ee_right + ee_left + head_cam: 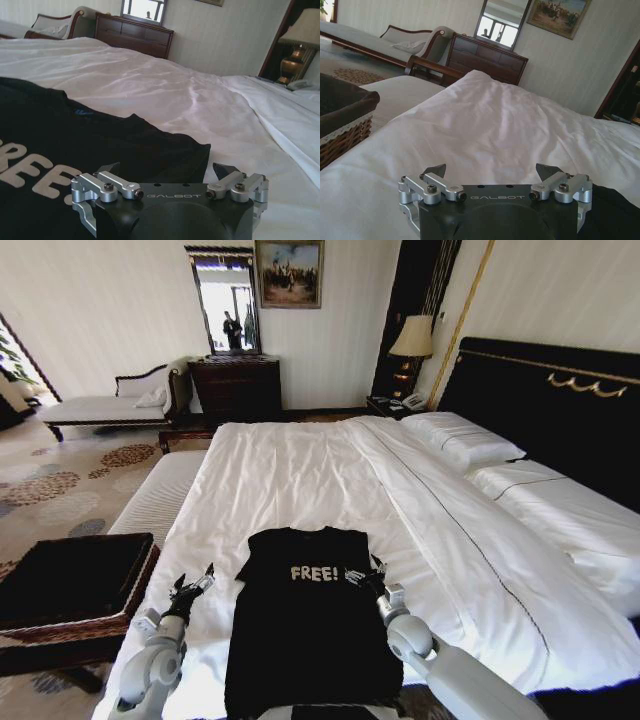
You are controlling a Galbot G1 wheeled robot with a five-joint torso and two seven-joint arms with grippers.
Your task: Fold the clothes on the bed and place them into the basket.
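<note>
The left gripper's [196, 581] fingers [434, 169] stand spread wide with nothing between them, low over the white duvet of the bed [300, 470]. Just to their right side, near but apart, lies the left sleeve edge of the black T-shirt [310, 625]; in the left wrist view a dark corner of that shirt [615, 210] shows beside the right-hand finger. On their other side, off the bed edge, sits the wicker basket [85, 625], its woven wall and black lining [340, 107] close by the mattress.

The right gripper's [365, 578] fingers [226, 172] are likewise spread apart and grip nothing. They hover at the shirt's right sleeve [165, 150]: one fingertip is over the black cloth, the other over the bare white duvet [200, 100] just past the sleeve's edge. Whether the tips touch the fabric cannot be told.

Between the two pairs of fingers the shirt lies flat and face up, its white "FREE!" lettering [314, 573] readable across the chest, collar pointing away from the fingers toward the middle of the bed and hem trailing back toward the robot's body. Beyond the right fingers, far up the bed, white pillows [465, 440] rest against the black headboard [560, 410].
</note>
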